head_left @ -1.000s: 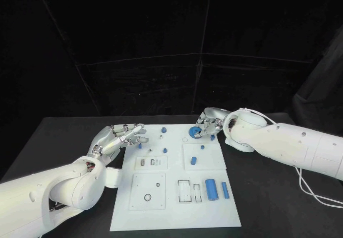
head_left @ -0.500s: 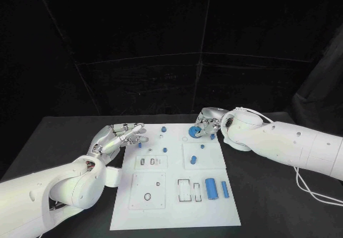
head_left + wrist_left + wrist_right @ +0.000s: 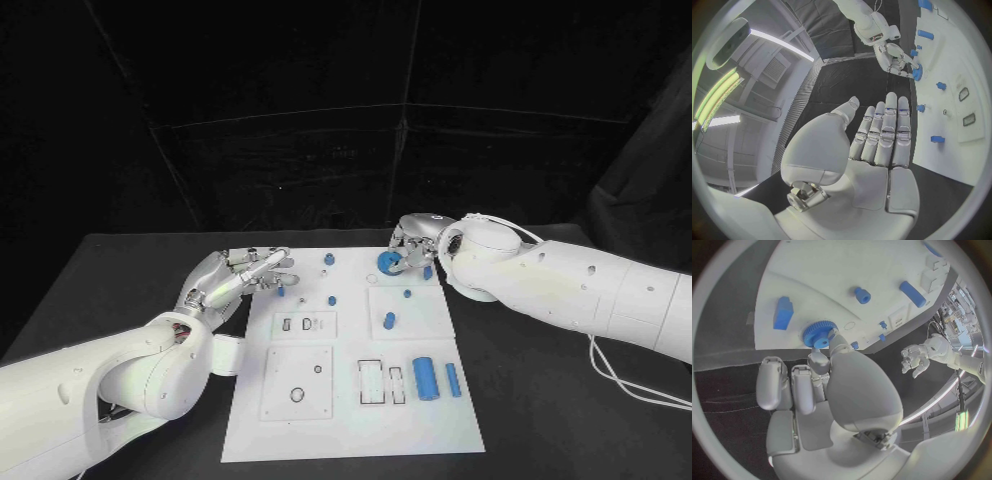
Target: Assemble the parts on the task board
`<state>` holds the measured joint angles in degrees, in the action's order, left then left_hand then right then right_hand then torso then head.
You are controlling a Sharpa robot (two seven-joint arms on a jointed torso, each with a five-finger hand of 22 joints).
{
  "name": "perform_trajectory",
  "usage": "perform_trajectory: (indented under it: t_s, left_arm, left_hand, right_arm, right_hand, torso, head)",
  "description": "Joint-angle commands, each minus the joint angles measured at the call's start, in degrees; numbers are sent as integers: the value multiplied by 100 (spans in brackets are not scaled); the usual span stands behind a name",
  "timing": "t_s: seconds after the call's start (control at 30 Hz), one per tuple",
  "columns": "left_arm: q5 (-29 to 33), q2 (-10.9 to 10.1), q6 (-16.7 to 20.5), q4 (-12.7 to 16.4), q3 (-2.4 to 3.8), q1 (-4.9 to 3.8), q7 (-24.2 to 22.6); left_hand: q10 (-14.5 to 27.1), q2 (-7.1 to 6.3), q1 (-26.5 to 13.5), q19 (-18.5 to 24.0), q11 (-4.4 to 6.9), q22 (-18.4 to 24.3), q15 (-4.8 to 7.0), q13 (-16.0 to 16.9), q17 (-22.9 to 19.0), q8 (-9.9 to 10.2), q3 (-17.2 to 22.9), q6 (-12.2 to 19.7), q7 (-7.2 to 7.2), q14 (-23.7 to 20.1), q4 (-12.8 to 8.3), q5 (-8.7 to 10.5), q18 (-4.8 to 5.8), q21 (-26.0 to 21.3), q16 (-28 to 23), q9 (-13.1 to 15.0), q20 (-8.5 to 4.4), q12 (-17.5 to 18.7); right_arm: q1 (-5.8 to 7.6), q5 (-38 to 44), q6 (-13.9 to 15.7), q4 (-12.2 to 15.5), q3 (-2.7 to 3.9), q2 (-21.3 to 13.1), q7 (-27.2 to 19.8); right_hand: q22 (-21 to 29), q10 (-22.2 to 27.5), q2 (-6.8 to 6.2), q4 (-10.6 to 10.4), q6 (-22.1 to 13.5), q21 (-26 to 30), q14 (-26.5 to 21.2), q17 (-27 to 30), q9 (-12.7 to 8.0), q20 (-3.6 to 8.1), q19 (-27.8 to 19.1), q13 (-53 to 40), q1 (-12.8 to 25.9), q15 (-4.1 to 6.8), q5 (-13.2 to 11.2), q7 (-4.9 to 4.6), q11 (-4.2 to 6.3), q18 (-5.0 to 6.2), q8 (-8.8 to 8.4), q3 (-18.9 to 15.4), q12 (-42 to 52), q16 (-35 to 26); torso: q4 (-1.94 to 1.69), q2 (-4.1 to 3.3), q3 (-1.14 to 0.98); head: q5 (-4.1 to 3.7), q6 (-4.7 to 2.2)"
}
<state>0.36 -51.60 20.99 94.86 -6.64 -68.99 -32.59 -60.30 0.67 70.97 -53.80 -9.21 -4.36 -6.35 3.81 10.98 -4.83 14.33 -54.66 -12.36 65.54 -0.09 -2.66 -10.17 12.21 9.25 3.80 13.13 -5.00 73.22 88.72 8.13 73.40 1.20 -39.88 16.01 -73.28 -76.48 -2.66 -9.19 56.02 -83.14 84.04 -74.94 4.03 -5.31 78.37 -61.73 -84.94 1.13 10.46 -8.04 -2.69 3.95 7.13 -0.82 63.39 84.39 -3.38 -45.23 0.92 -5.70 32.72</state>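
My right hand (image 3: 411, 243) has barely moved at the far edge of the task board (image 3: 353, 420) since a second ago, still holding the blue gear (image 3: 389, 262). I pinch that toothed gear between thumb and fingers (image 3: 837, 343), holding it at the board's far edge, right of a small blue peg (image 3: 330, 259). My left hand (image 3: 238, 275) hovers at the board's far left corner, fingers straight and apart, holding nothing. Near me on the board lie a blue cylinder (image 3: 426, 377) and a slimmer blue bar (image 3: 451, 379), side by side.
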Motion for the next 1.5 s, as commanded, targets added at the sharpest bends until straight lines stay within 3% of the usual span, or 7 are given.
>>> perform_trajectory:
  t_s: [0.03, 0.1, 0.23, 0.63, 0.93, 1.07, 1.5]
  left_arm:
    - [-31, -5, -79, 15, 4, -8, -12]
    - [-31, -9, -77, 17, 4, -8, -10]
    - [-31, -17, -76, 16, 4, -8, -10]
    - [-31, -29, -74, 1, 4, -9, -14]
    - [-31, -15, -82, -5, 4, -9, -13]
    - [-31, -12, -83, -9, 4, -9, -13]
    - [-31, -9, -85, -10, 5, -10, -10]
  left_hand:
    - [7, 20, 36, -24, -26, 8, -30, -9, 10, 30, 38, 1, -15, 6, -17, -24, -42, -40, -23, -6, 14, 35]
    - [7, 22, 39, -25, -26, 9, -30, -9, 11, 33, 44, 2, -15, 6, -23, -24, -42, -42, -27, -7, 14, 38]
    - [8, 26, 44, -25, -27, 11, -30, -9, 14, 37, 56, 2, -16, 6, -32, -24, -42, -45, -33, -7, 14, 43]
    - [8, 32, 50, -27, -27, 14, -30, -9, 18, 42, 72, 2, -17, 7, -43, -24, -41, -48, -40, -7, 14, 49]
    - [7, 36, 55, -28, -27, 16, -30, -9, 21, 45, 85, 1, -17, 8, -52, -23, -42, -50, -46, -6, 14, 54]
    - [7, 36, 55, -28, -27, 16, -30, -9, 21, 45, 85, 1, -17, 8, -52, -23, -42, -50, -46, -6, 14, 54]
    - [7, 36, 55, -28, -27, 16, -30, -9, 21, 45, 85, 1, -17, 8, -52, -23, -42, -50, -46, -6, 14, 54]
  right_arm:
    - [-4, 286, -2, 52, -7, -13, 31]
    - [-4, 266, 104, 94, -7, -30, -14]
    - [-5, 227, 393, 217, -7, -62, -95]
    - [-4, 637, 1208, 738, -4, 67, 18]
    - [-6, 830, 1193, 543, -19, 649, 57]
    - [-14, 846, 1115, 384, -35, 873, 59]
    - [-70, 855, 654, 47, -71, 1236, 59]
  right_hand:
    - [-74, -121, 195, 56, 267, -57, 366, -302, 50, 22, 72, -235, -138, 44, -156, 66, 38, -49, 117, 210, 211, 44]
    - [-120, -176, 325, 102, 427, -77, 368, -320, 66, 51, 103, -352, -211, 79, -208, 118, 82, -57, 166, 371, 313, 52]
    - [-178, -245, 412, 154, 567, -102, 371, -345, 70, 94, 139, -497, -224, 118, -217, 170, 124, -70, 178, 565, 434, 62]
    - [-279, -284, 245, 174, 598, -145, 376, -380, 31, 115, 202, -629, -1, 124, -196, 163, 122, -92, 70, 743, 513, 74]
    - [-318, -280, 196, 160, 586, -161, 376, -386, 13, 110, 226, -644, 103, 116, -206, 151, 111, -100, 8, 833, 501, 74]
    - [-331, -280, 182, 156, 581, -166, 376, -387, 9, 108, 234, -653, 134, 113, -206, 145, 107, -103, -11, 858, 502, 74]
    - [-342, -252, 102, 150, 550, -169, 371, -368, -4, 95, 236, -639, 245, 97, -229, 122, 86, -104, -82, 924, 457, 62]
  torso:
    - [-7, 3, 1]
    - [-5, 3, 1]
    - [-5, 4, 2]
    - [-14, -1, 8]
    - [-27, -8, 12]
    - [-11, -6, 9]
    - [-3, -4, 0]
  head:
    - [4, 3]
    - [9, 3]
    - [18, -6]
    - [67, -27]
    - [95, 10]
    - [111, 21]
    - [131, 51]
